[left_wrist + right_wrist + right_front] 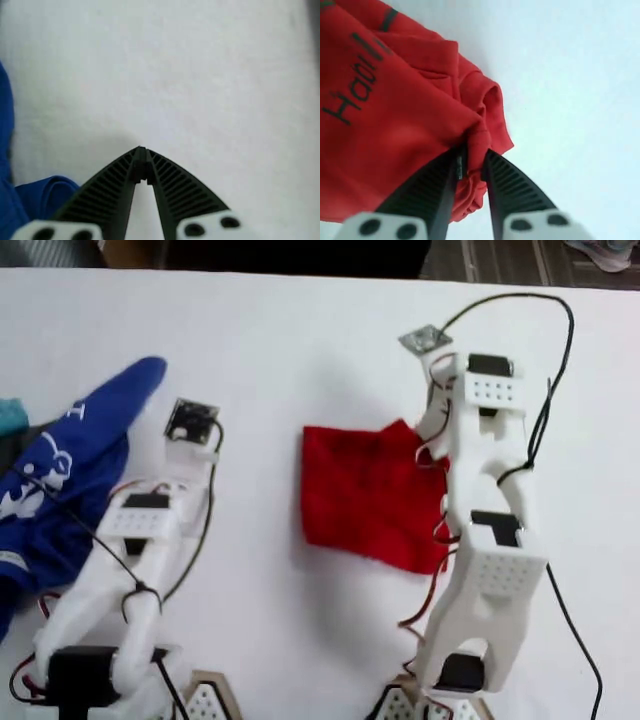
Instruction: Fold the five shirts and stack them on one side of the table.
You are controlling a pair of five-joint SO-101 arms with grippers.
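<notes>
With the right gripper point(471, 160) clamped on a bunched edge of the red shirt point(395, 120), draw the fold across low and taut; left gripper point(142, 162) closed, empty, blue shirt point(42, 197) beside its jaws

A shirt point(365, 495) lies mid-table, a second shirt point(95, 430) at the table's point(300, 360) left edge.
</notes>
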